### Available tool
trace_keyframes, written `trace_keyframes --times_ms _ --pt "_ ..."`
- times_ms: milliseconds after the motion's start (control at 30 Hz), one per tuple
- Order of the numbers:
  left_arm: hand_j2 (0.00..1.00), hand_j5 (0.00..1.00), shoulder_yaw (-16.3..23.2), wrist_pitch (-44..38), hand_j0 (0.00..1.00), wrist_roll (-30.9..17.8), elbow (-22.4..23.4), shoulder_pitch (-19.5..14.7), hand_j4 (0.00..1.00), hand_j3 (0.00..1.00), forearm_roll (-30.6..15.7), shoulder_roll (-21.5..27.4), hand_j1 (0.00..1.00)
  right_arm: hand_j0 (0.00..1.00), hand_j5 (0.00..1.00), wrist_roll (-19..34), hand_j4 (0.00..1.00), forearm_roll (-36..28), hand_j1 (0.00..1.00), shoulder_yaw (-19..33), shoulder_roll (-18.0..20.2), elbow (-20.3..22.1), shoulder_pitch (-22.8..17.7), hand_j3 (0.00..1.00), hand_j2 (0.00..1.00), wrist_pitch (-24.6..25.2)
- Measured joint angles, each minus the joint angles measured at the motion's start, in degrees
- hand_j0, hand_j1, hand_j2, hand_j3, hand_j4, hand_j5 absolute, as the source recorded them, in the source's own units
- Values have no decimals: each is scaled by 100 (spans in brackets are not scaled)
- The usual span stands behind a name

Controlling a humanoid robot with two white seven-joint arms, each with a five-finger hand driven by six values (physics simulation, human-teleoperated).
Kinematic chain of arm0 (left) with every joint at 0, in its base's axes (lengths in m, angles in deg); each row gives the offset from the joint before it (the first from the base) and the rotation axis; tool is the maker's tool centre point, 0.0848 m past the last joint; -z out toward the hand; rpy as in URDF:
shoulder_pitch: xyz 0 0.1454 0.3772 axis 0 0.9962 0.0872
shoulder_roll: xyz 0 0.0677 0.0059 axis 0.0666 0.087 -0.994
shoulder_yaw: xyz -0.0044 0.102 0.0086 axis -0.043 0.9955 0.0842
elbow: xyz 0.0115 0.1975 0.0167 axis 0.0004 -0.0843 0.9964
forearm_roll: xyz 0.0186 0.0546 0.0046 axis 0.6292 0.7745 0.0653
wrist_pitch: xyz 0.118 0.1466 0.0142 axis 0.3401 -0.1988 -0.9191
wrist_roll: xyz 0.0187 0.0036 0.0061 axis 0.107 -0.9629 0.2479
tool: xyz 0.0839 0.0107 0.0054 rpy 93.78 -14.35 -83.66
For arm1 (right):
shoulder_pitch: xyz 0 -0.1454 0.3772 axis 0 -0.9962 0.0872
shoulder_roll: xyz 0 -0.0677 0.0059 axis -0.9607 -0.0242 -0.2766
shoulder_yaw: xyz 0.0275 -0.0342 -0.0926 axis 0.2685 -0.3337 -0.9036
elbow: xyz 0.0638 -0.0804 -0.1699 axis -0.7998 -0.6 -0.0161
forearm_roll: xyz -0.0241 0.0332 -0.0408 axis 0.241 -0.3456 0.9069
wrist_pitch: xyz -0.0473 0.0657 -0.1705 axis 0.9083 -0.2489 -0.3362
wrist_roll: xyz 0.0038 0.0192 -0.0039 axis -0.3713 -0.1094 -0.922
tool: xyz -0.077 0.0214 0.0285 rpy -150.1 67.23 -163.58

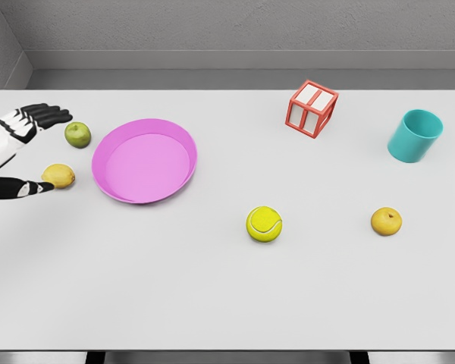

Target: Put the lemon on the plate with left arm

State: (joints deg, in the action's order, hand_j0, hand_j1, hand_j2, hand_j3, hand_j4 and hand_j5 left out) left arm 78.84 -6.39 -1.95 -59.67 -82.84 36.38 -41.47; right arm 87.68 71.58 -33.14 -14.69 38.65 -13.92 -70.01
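My left hand (pixel 19 152) is spread, fingers (pixel 49 114) released. The lemon (pixel 58 176) rests on the counter (pixel 227 303), between thumb and fingers, touching the thumb tip, left of the pink plate (pixel 178 178). Green apple (pixel 77 134) sits near the fingertips.

On the white surface (pixel 227 303), the left robot hand (pixel 19 152) is spread around the lemon (pixel 58 176), thumb tip touching it, beside the pink plate (pixel 144 160); a green apple (pixel 77 134) sits near the fingers (pixel 49 114), a tennis ball (pixel 264 224) well apart
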Motion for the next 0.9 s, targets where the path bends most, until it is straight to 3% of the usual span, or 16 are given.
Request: trace_keyframes --times_ms 200,400,567,700,900 --pt "100 100 -5 0 100 -59 7 9 100 100 47 18 100 100 100 0 100 0 100 -19 0 0 0 100 100 1" --pt "100 100 89 -1 100 -147 211 -96 100 100 494 -2 100 100 100 0 100 0 100 -24 0 0 0 100 100 1" --pt "100 100 923 -2 100 -163 733 -879 100 100 615 187 100 100 100 0 100 0 100 -25 0 0 0 100 100 1" --pt "100 100 1414 1 100 -160 1060 -914 100 100 621 529 100 100 100 0 100 0 100 -25 0 0 0 100 100 2" --pt "100 100 1562 0 100 -154 1702 -1187 100 100 599 796 100 100 100 0 100 0 100 -25 0 0 0 100 100 2"
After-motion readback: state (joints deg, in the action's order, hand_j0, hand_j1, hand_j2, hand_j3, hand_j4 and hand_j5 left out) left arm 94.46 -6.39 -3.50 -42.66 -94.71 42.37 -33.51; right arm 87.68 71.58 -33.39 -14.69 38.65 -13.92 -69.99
